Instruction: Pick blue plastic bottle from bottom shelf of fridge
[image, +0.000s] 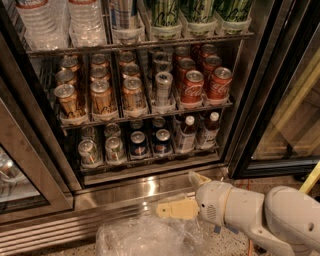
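Claw (176, 192) spread open and empty, low before the steel sill of the fridge (125, 192), just above crumpled clear plastic (145, 235) on the floor. Higher up, I see the blue plastic bottle (186, 135) standing upright on the bottom shelf (150, 161), right of the Pepsi cans (138, 143).

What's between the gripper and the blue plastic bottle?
Camera view: only the front rail of the bottom shelf and the steel sill of the fridge, no loose item. The gripper, open, hangs low outside, below the blue plastic bottle.
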